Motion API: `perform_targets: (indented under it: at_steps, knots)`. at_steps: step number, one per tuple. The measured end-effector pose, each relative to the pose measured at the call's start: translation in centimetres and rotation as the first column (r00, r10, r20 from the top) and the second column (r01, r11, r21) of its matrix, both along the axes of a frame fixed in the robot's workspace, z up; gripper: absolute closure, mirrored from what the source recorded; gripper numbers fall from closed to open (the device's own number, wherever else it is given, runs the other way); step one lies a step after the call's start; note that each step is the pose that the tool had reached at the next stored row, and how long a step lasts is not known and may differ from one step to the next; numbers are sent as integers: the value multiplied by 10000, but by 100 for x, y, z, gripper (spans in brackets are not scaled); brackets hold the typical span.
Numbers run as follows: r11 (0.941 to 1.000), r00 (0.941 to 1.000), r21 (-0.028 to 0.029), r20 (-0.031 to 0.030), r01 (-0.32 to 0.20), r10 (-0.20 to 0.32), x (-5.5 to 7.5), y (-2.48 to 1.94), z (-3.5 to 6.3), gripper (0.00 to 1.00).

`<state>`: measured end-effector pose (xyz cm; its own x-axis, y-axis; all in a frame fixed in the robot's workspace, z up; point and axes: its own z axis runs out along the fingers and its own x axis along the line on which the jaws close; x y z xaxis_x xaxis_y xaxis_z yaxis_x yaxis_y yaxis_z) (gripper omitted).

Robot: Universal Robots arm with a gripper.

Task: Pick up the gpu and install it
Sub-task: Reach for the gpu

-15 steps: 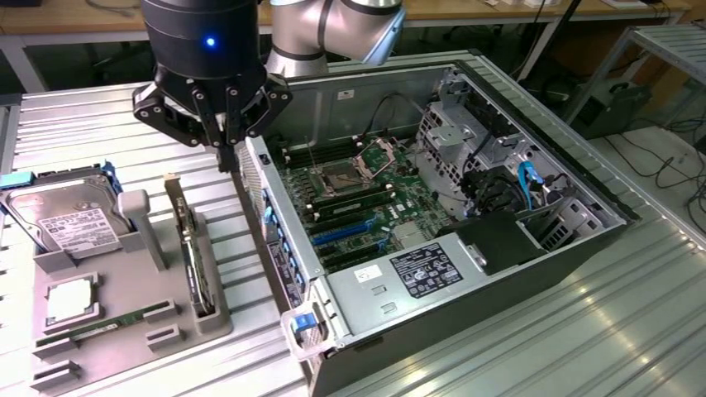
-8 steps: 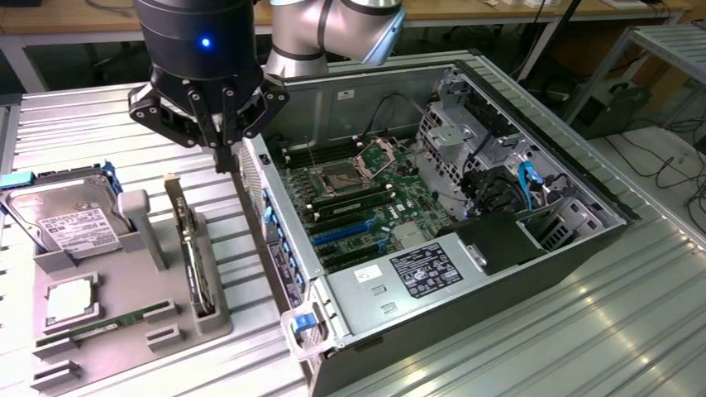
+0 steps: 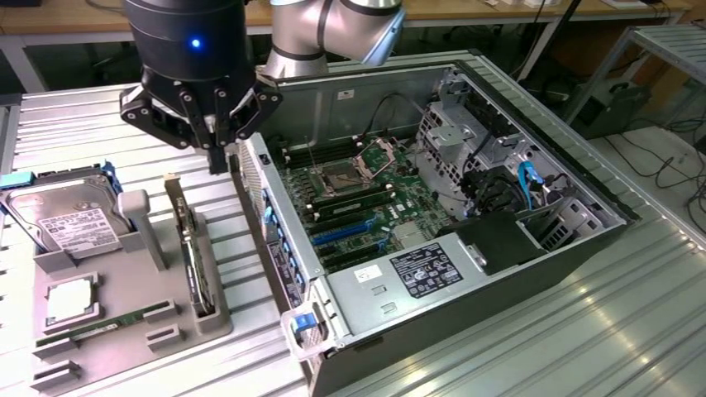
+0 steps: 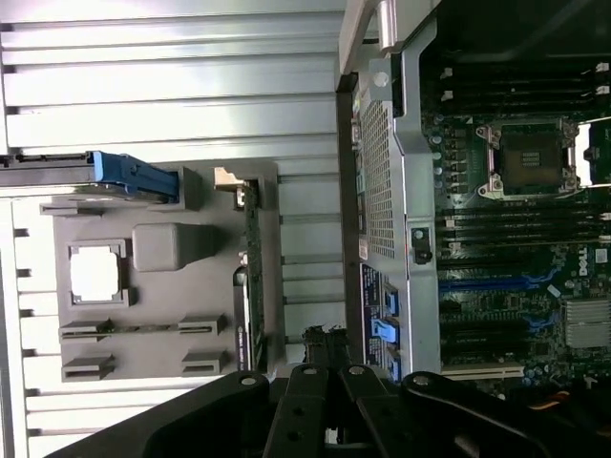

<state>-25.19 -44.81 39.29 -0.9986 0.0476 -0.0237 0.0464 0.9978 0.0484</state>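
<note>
- From where I stand, the exterior view has the black robot gripper (image 3: 217,162) hanging over the ribbed metal table (image 3: 617,314). Its fingers are clenched together with nothing between them.
- The tips hover above the narrow gap between the grey plastic parts fixture (image 3: 138,281) and the open black tower computer case (image 3: 563,141).
- The gpu (image 3: 197,256), a thin green circuit-board card with a pale bracket at its far end, stands on edge in a slot. That slot runs along the fixture's edge toward the exterior view's right, just beside the case. The gripper is near the card's far end but apart from it.
- Farther to the exterior view's left on the fixture, a boxy silver hard drive with a white label (image 3: 69,222) leans at the far end. Nearer are a square silver processor chip (image 3: 69,299) and a narrow green RAM stick (image 3: 105,324).
- Inside the case lie a green motherboard (image 3: 364,203) and, at the near end, a grey power supply with a dark label (image 3: 425,269).
- In the wrist view, the gripper (image 4: 325,336) shows its dark fingers (image 4: 313,339) pressed shut and empty above the table (image 4: 172,86).
- The gpu (image 4: 253,267) appears edge-on as a thin dark green strip at the fixture's (image 4: 191,286) edge. It sits between the fixture's body and the case's perforated metal rear panel (image 4: 382,162).
- The processor chip (image 4: 95,275) and RAM stick (image 4: 124,329) rest in their fixture seats, and the motherboard (image 4: 496,258) lies beyond the panel.
</note>
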Motion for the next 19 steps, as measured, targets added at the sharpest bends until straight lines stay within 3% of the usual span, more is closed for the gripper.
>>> perform_targets:
  at_steps: [19]
  knots:
    - [10000, 10000, 1, -1, -77, 77, -242, -15, -6, 89]
